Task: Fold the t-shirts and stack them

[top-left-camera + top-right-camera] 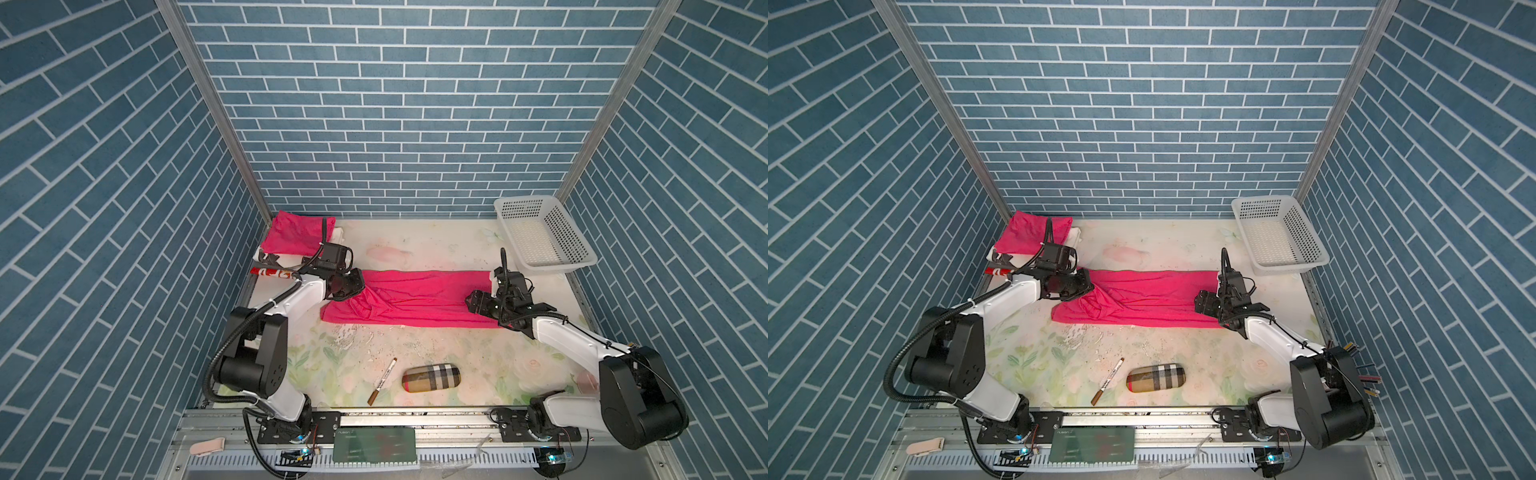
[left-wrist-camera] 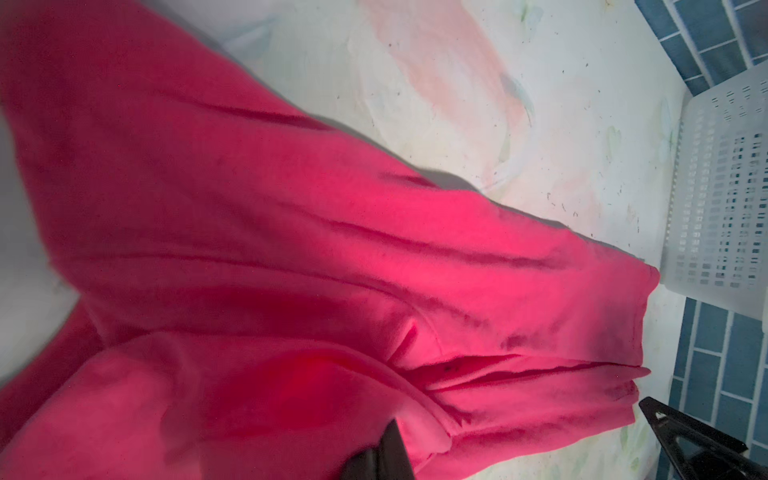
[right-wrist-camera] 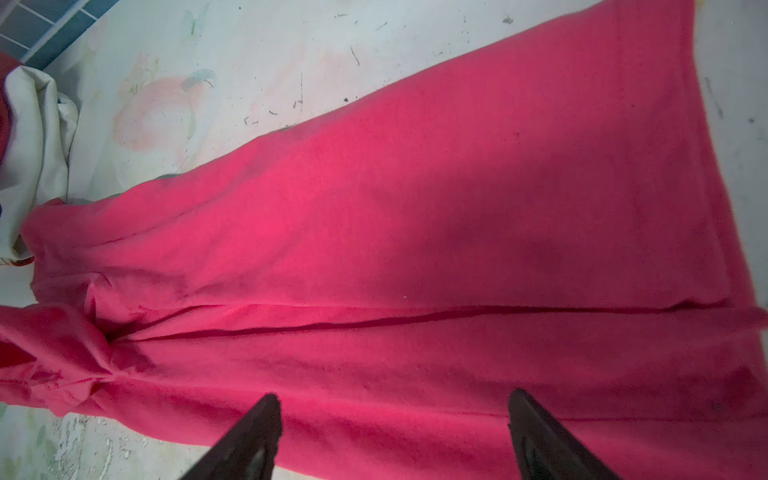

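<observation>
Top views show us a folded t-shirt (image 1: 295, 232) at rear left, our left gripper (image 1: 356, 291) clamped on the bunched left end of the flat t-shirt (image 1: 424, 295) across the middle, and our right gripper (image 1: 470, 302) spread apart at its right end.

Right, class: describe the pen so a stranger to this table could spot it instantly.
Start at the floral table, then move to its near edge, in front of the spread pink t-shirt. Left of the plaid case lies the pen: the only thin, stick-like thing lying loose there, white with brown ends.
</observation>
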Available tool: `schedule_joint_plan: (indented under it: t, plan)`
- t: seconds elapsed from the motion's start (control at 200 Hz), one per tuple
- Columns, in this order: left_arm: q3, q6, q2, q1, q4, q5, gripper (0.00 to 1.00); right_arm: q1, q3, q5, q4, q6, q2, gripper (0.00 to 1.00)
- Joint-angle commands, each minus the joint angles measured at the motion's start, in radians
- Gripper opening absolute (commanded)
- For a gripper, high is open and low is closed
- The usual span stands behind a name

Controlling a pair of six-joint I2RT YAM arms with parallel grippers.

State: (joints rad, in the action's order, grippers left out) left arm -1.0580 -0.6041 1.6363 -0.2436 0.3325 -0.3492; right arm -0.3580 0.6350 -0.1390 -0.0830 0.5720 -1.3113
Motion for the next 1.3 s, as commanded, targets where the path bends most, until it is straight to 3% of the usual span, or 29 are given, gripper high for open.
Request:
schedule_joint_plan:
  t: [0.0, 0.105, 0.285, 0.395, 0.56, 0.695, 0.81, 0.995, 1.11, 1.295]
  plan:
    - [-0.074, 0.033, 0.072, -0.001, 0.019, 0.010, 0.00, -0.018, 0.016, -0.013, -0.009, 0.023, 0.015, 0.86]
    - [-0.138, 0.039, 0.155, 0.002, 0.020, 0.004, 0.03, -0.044, 0.017, -0.019, -0.001, 0.019, 0.020, 0.87]
    - [-0.252, 0.049, 0.245, 0.026, 0.049, 0.002, 0.60, -0.125, 0.038, -0.034, 0.046, -0.061, 0.014, 0.87]
    - [-0.328, 0.061, 0.213, 0.061, 0.085, 0.018, 0.85, -0.187, 0.080, -0.015, 0.077, -0.159, -0.015, 0.85]
    - [-0.341, 0.090, 0.087, 0.137, 0.161, 0.013, 0.86, -0.344, 0.194, 0.066, 0.135, -0.366, -0.117, 0.81]
    - [-0.100, 0.015, -0.077, 0.239, 0.033, -0.192, 0.86, -0.430, 0.290, 0.059, 0.217, -0.481, -0.250, 0.74]
    - [0.059, -0.020, -0.159, 0.272, -0.024, -0.310, 0.86, -0.499, 0.383, 0.049, 0.244, -0.549, -0.377, 0.69]
    - [0.282, -0.163, -0.204, 0.286, -0.248, -0.438, 0.86, -0.580, 0.521, 0.048, 0.257, -0.610, -0.558, 0.67]
    - [0.373, -0.245, -0.196, 0.307, -0.377, -0.453, 0.86, -0.600, 0.579, 0.028, 0.265, -0.620, -0.623, 0.63]
    - [0.424, -0.250, -0.173, 0.329, -0.425, -0.433, 0.86, -0.613, 0.634, -0.007, 0.285, -0.617, -0.702, 0.55]
